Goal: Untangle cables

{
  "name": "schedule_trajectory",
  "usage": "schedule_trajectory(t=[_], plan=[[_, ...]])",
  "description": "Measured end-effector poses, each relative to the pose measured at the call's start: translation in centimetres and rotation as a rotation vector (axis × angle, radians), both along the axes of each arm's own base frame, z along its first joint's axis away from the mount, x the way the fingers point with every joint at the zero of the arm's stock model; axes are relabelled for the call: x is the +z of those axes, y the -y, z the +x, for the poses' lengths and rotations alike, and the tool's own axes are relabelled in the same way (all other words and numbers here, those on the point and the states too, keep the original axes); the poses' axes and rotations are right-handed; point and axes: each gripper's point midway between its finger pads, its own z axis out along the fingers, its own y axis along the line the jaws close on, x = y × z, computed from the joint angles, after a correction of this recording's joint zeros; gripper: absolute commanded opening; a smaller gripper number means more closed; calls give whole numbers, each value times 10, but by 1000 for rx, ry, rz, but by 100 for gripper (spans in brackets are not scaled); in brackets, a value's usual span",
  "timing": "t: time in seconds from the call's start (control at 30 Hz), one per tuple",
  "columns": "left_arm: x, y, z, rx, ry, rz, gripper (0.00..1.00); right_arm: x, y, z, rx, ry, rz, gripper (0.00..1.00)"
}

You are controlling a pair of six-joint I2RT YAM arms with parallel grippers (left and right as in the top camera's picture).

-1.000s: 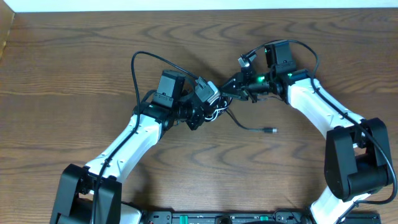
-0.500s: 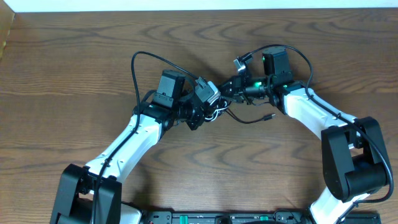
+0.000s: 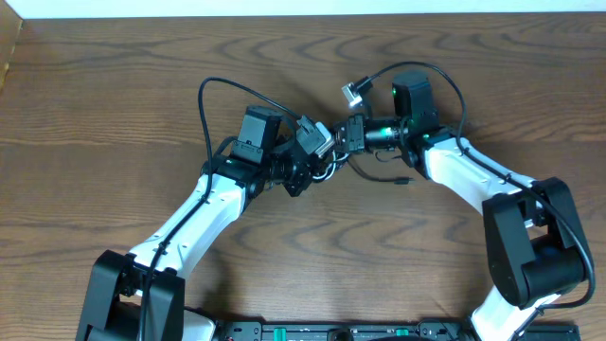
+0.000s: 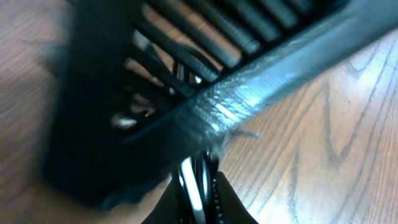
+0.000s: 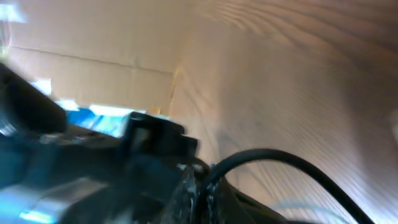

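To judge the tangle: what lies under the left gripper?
A white cable sits pinched in the left gripper; a black cable hangs above the table. The rest is covered.

Robotics lab bench: wood-grain tabletop, white-and-black left arm and right arm at its front edge.

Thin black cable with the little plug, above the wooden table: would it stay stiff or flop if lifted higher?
Probably floppy: the thin black cable hangs in a loose curve above the wooden table, so its plug end would likely dangle. It looks slender, so probably light. It may snag, since it runs into a bundle with the thin white cable.
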Motion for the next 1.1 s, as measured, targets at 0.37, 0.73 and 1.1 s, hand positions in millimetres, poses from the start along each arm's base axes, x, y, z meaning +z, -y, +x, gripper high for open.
schedule_trajectory(t=[0.37,0.73,1.1], plan=[[19,2,5,-6,41,-33,7,60,-7,3,45,228,185,1],[31,12,-6,-64,19,-93,8,127,29,12,-10,456,333,1],[-3,7,-20,-57,-92,-45,8,169,93,39,-174,535,356,1]])
